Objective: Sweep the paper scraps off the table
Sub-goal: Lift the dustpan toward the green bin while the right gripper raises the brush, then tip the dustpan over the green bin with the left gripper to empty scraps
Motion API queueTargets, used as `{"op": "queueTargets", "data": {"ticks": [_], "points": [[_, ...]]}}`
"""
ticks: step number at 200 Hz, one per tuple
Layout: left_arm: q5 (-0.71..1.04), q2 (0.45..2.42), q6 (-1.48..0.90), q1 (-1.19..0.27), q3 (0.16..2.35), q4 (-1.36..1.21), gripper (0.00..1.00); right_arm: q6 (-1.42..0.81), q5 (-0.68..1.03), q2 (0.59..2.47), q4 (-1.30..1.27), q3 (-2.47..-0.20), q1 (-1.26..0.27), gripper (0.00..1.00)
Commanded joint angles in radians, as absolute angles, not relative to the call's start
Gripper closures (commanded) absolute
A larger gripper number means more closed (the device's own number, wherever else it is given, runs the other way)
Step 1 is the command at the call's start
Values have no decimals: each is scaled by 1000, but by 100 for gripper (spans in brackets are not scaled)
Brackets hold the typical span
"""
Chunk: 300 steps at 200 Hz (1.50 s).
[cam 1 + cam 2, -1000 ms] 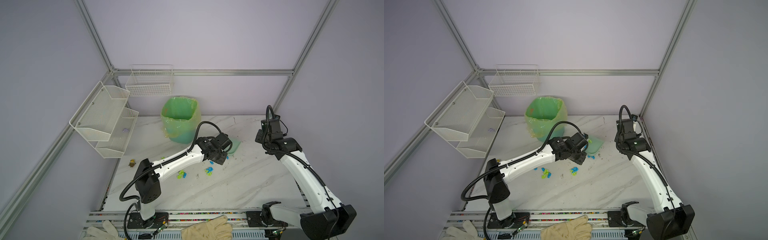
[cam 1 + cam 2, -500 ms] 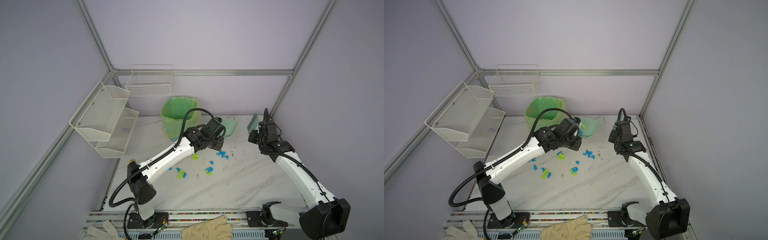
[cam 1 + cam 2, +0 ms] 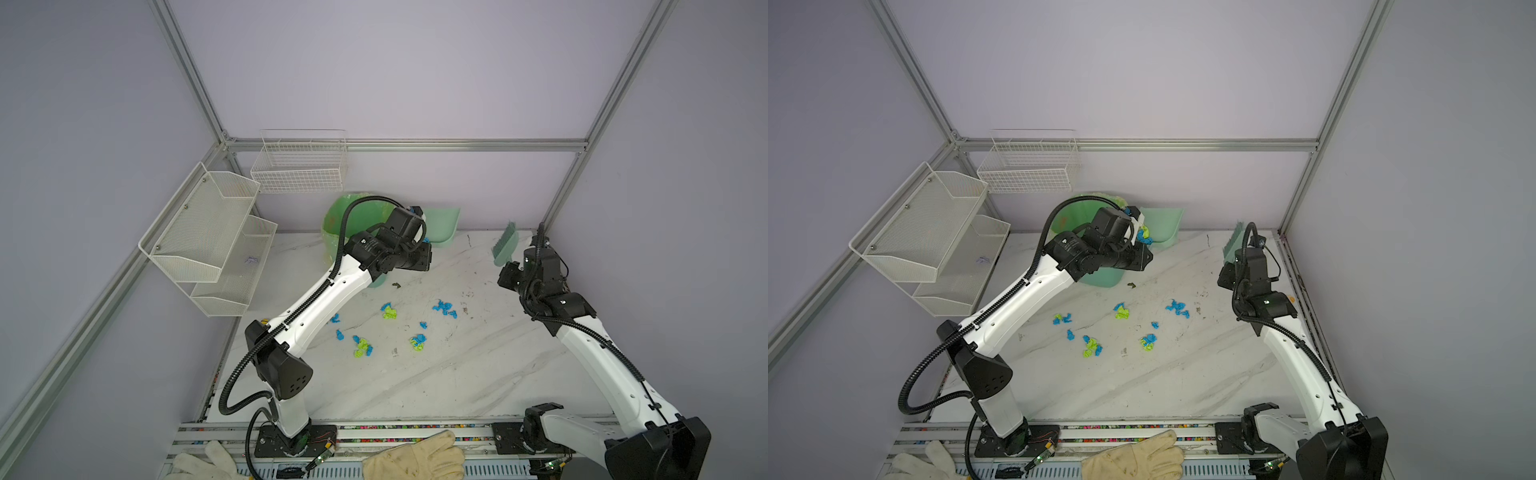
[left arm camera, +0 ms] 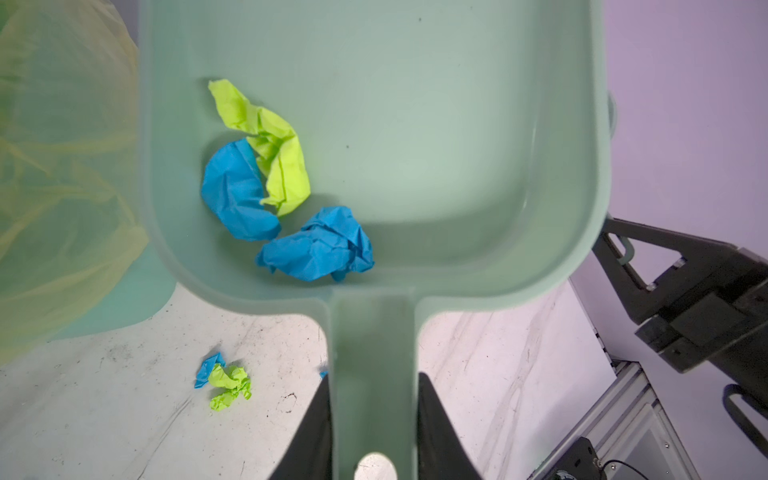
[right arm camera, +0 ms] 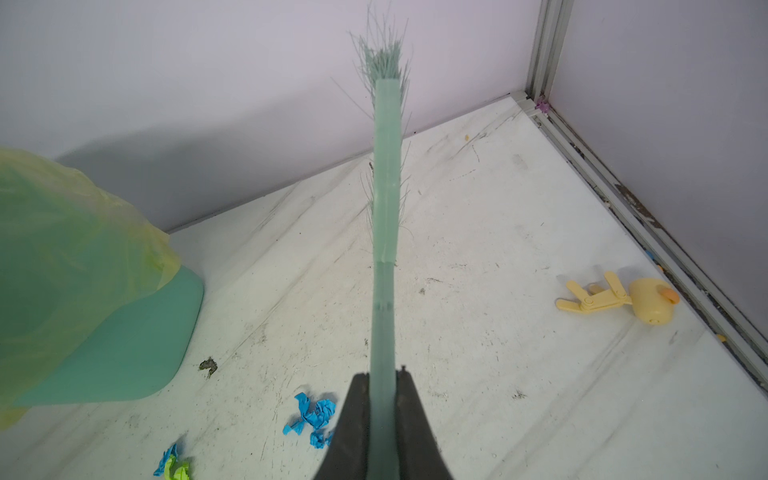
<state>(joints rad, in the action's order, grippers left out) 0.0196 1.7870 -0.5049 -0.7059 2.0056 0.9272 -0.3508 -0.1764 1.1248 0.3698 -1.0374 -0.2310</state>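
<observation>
The paper scraps (image 3: 390, 312) lie scattered across the middle of the table (image 3: 457, 382). These blue and lime wads are now uncovered, where the left arm hung over them a second ago. The right gripper (image 5: 382, 419) is clamped on the green brush (image 5: 386, 187), which has swung up with its bristles toward the back wall. Farther back, the left gripper (image 4: 374, 419) grasps the handle of the dustpan (image 4: 436, 124). The dustpan has been lifted off the tabletop to beside the bag-lined bin (image 3: 347, 220), and three wads sit in it.

Your dustpan (image 3: 442, 224) hangs at twelve o'clock, right of the bin (image 3: 365, 218), scraps (image 4: 237, 195) in it. Loose scraps (image 3: 389, 312) lie centre of the table (image 3: 415, 386), brush (image 3: 505, 247) at two.
</observation>
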Motion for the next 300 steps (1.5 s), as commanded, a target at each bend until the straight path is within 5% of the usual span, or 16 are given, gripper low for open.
{"op": "queueTargets", "data": {"ticks": [1, 138, 300], "points": [[95, 1763, -539, -668, 2102, 872, 98, -355, -161, 1107, 327, -1032, -232, 100], [455, 1565, -862, -377, 1724, 522, 98, -351, -118, 1113, 339, -1039, -232, 100], [791, 1528, -1596, -192, 1224, -401, 99, -350, -113, 1102, 349, -1037, -232, 100]]}}
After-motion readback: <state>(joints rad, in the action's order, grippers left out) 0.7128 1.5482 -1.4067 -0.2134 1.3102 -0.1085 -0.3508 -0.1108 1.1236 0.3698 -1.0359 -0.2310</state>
